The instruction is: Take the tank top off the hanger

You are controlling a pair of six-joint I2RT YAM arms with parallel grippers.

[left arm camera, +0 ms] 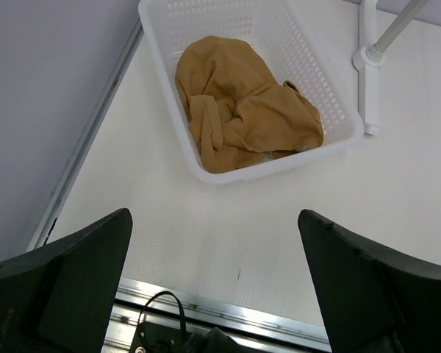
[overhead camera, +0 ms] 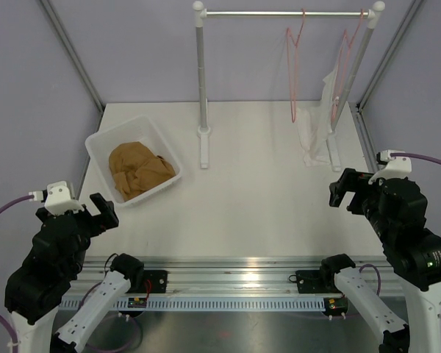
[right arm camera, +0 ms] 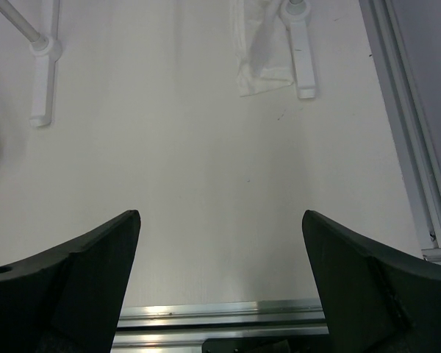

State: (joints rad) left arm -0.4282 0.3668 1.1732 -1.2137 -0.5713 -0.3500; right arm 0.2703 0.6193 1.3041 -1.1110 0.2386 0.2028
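The tank top point(left arm camera: 242, 110) lies crumpled in the basket point(left arm camera: 309, 59), much of its shape folded out of sight. The picture's top edge cuts off the basket's far rim. In the right wrist view the white garment point(right arm camera: 261, 55) is cropped at the top. From overhead, the hanger point(overhead camera: 289, 73) is too thin to trace fully.

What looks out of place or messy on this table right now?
The tan tank top lies crumpled in the white basket, not on the pink hanger, which hangs bare on the rail. The white garment sags until its hem rests on the table. Nothing spilled or broken.
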